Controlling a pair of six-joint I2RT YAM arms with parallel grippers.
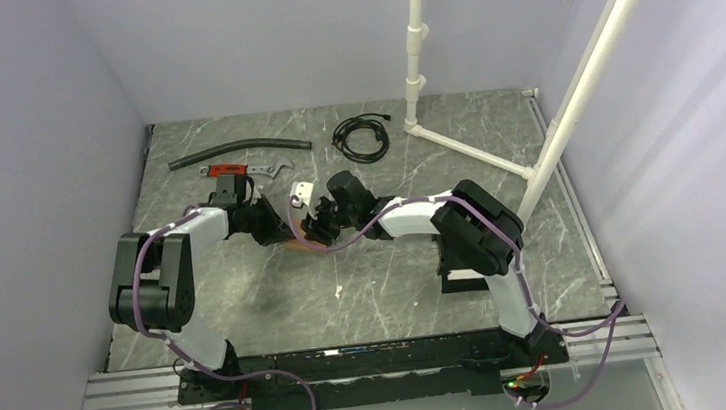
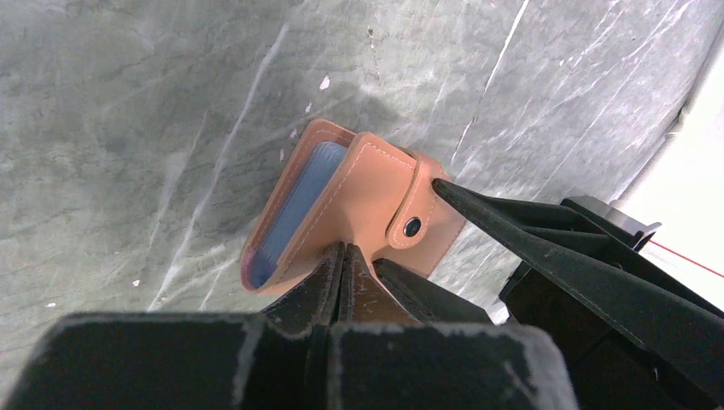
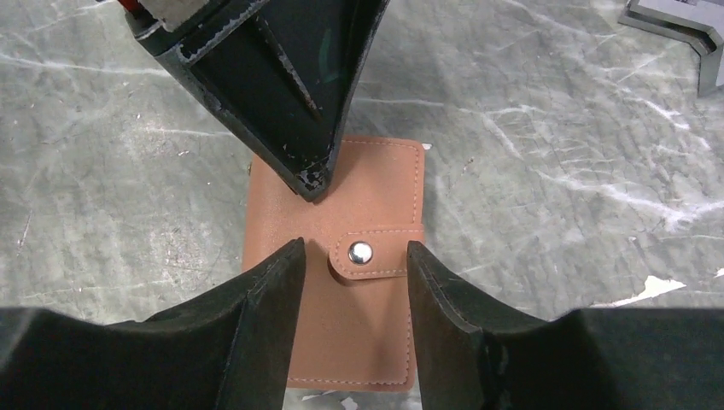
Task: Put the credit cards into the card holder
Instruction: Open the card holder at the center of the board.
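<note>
The credit cards (image 2: 294, 205) are not loose. They sit inside a tan leather wallet (image 3: 376, 188), and only a bluish card edge shows in its gaping mouth, centre-left of the left wrist view. Can't tell how many there are. The wallet lies on the marble tabletop (image 3: 555, 128), mid-frame in the top view, between the two arm tips. The snap tab (image 3: 360, 251) crosses the cover and looks fastened. Can't pick out the black card holder in any view.

Left fingers (image 3: 282, 102): together, tips down on the wallet cover, upper middle of the right wrist view. Can't tell whether a sliver of leather is nipped between them. Right fingers (image 3: 256, 325): apart, one on each side of the snap tab, not clearly touching the leather.

Handling, as a judgement:
- **Wallet:** light and soft with a floppy cover. It will likely slide on the smooth stone unless pinned, so one arm pinning while the other works the tab makes sense.
- **Tab:** take it at its free rounded end and pull up off the stud. The snap probably needs a firm tug, and the whole wallet may lift with it.
- **Cards:** thin, stiff, slick and light, not fragile. They'd be hard to pick up flat off stone, so better to pinch an exposed edge by both faces while they're in the pocket.
- **Risks:** several cards coming out together, or one slipping out of the pinch.
</note>
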